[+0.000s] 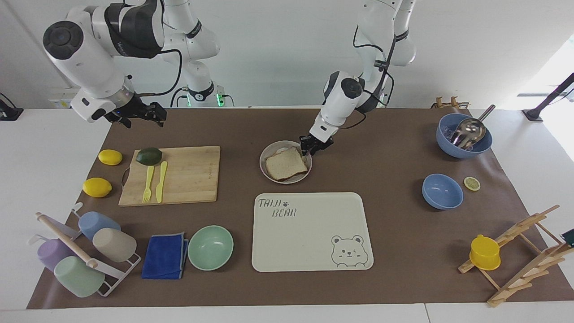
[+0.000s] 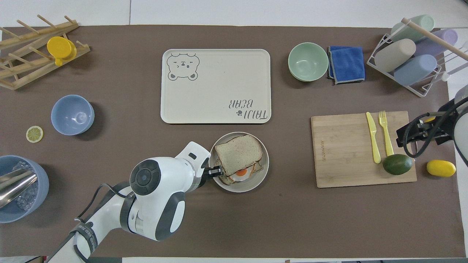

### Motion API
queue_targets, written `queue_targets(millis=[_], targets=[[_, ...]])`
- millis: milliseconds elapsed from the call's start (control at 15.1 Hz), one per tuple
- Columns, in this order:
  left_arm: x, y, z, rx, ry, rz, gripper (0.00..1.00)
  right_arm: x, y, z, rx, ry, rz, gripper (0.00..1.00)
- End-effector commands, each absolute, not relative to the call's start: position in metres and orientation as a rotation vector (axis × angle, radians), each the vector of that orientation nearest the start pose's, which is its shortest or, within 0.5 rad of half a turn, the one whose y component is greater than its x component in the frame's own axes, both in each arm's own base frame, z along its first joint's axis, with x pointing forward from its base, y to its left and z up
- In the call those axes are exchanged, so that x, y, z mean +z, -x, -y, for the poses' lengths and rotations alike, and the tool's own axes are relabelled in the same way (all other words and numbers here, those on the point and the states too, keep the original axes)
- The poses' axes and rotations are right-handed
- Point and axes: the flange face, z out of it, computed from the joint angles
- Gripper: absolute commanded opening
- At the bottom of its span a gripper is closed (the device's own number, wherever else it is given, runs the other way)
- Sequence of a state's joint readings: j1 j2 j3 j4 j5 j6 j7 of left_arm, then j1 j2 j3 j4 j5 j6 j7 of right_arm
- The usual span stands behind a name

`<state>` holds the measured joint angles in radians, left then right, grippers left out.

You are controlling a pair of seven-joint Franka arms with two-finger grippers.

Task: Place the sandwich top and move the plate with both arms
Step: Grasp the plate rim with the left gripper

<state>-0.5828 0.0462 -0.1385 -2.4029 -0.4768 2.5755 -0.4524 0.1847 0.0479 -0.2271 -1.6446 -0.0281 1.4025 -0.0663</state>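
Two black grippers show. The left gripper (image 1: 315, 148) is low at the rim of the small round beige-grey plate (image 1: 268, 173), on the side toward the left arm's end of the table; I cannot tell if its fingers are open or pinching the rim. On the plate lies the plain pale slice of bread (image 1: 285, 163), set on top of a toast slice with a fried egg (image 2: 241, 173). The big cream tray with a bear drawing (image 1: 309, 231) lies just beside the plate, farther from the robots. The right gripper (image 1: 142, 113) waits up in the air over the brown mat, near the wooden cutting board (image 1: 188, 175), holding nothing, and its fingers are wide open.
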Motion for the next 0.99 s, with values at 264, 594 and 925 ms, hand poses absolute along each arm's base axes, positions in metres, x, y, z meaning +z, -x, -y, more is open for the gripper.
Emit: queue_targets(millis=[264, 594, 925], targets=[[0.301, -0.384, 0.328, 0.108, 3.443, 0.243, 0.0, 0.555, -0.546, 0.026, 0.518, 3.116, 0.029, 1.0], [0.326, -0.397, 0.321, 0.12, 3.46, 0.28, 0.0, 0.553, -0.539, 0.017, 0.529, 3.113, 0.044, 1.0], [0.414, -0.464, 0.294, 0.279, 3.487, 0.316, 0.0, 0.551, -0.536, 0.015, 0.541, 3.109, 0.05, 1.0]])
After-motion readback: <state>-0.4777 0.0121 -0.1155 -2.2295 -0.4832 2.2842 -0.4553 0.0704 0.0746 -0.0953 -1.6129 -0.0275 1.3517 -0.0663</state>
